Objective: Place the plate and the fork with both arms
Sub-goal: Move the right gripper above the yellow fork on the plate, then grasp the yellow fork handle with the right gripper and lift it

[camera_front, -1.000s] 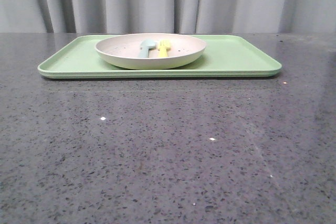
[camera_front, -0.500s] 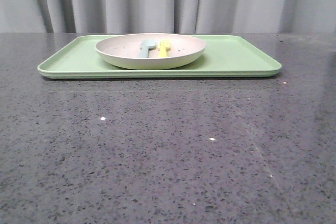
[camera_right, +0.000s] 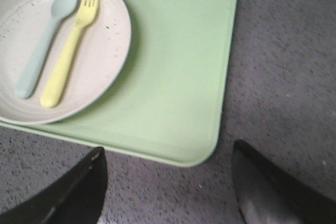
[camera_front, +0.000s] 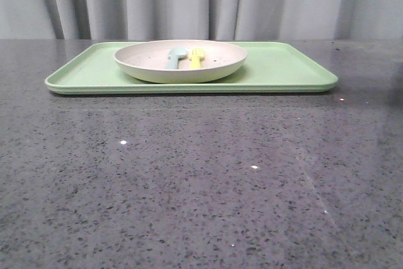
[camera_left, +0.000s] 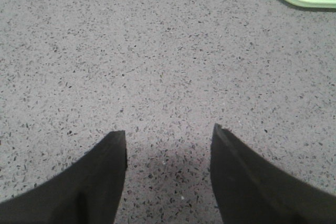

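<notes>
Starting out: both end effectors, left [camera_left: 168, 145] and right [camera_right: 168, 169], spread and empty. Plate [camera_front: 181, 61] sits on the tray [camera_front: 289, 67], fork [camera_right: 68, 51] lying inside it. Next, I'd guess, reach in.

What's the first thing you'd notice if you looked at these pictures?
Probably the big light-green tray at the far side of the speckled grey table, because it is so bright. On it sits a cream plate, left of the tray's middle, with a yellow fork and a pale blue spoon lying side by side inside it. Both robot hands are open and empty: the right hand near the tray's corner, the left hand over bare table.
</notes>
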Available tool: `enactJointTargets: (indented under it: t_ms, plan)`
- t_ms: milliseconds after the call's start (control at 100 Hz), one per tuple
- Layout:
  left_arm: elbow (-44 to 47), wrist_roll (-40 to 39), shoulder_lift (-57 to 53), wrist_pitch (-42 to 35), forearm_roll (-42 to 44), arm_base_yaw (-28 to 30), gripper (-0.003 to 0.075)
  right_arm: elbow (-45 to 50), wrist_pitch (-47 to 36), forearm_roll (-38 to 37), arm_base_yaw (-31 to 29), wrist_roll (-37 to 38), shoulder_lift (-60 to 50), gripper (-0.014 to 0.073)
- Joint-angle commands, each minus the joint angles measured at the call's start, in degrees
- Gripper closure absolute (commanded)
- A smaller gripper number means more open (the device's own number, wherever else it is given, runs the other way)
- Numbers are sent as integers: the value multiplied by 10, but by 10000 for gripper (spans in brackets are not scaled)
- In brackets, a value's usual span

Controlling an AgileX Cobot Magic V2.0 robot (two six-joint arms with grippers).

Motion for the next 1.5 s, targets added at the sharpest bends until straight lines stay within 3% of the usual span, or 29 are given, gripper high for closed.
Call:
enactJointTargets:
  t_ms: [0,560,740,1490]
  plan:
    - [-15,-5,1,-40,-8,1,365,-65,-34,2,12,-8,31,85]
    - [-15,-5,1,-40,-8,1,365,-319,20,16,97,-6,268,85]
    - [-15,-5,1,-40,-8,1,365,-371,48,15,112,28,324,85]
    - [-15,-5,1,-40,-8,1,365,-387,69,12,119,56,402,86]
